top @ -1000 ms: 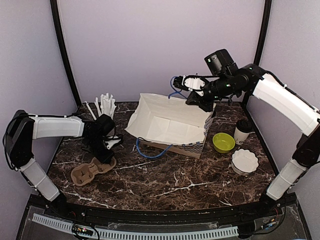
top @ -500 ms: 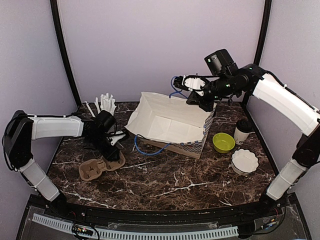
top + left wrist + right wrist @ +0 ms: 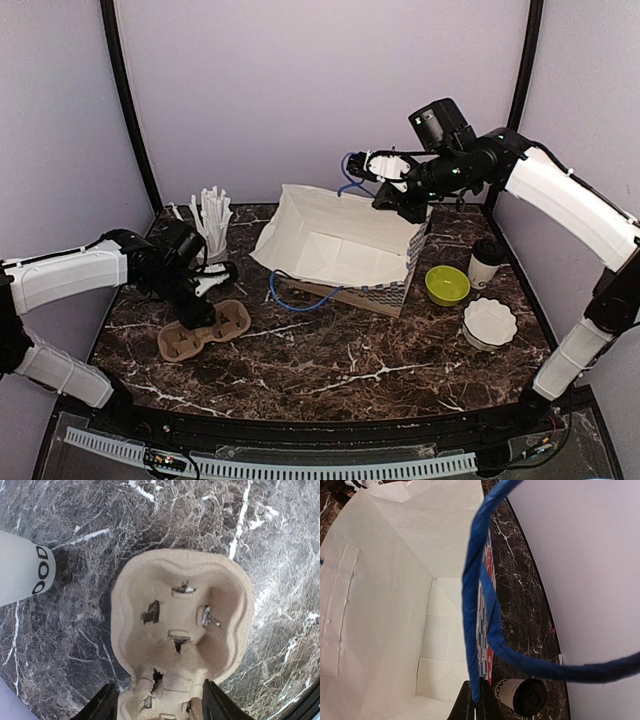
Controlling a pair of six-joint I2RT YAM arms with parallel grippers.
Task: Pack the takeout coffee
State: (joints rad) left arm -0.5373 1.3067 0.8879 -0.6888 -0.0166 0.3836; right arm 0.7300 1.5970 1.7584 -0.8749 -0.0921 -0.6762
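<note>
Treat the present step, judging by the layout, as setting out the pulp cup carrier (image 3: 182,610) on the worktop (image 3: 330,360) ahead of loading. Note the left tool (image 3: 159,707) open, one finger to each side of the carrier's narrow middle, clamping nothing. Lift straight up when clearing, to avoid dragging the light carrier or tipping the straw cup (image 3: 212,215) standing near it. Note the right tool (image 3: 476,706) closed on the blue handle (image 3: 472,605) of the paper bag (image 3: 340,245), holding the far right side of the mouth up. Hold that handle steady and high, to prevent sagging and a blocked entry. Locate one coffee cup (image 3: 485,262) upright on the worktop, right of the bag, near the green bowl (image 3: 447,285) and well apart from the carrier. Expect no second lidded cup in these views. Identify by the white paper wall, black lettering near the base and a round black lid seated on top. Grip the wall below the lid, lightly, to avoid crushing the paper or popping the lid.
</note>
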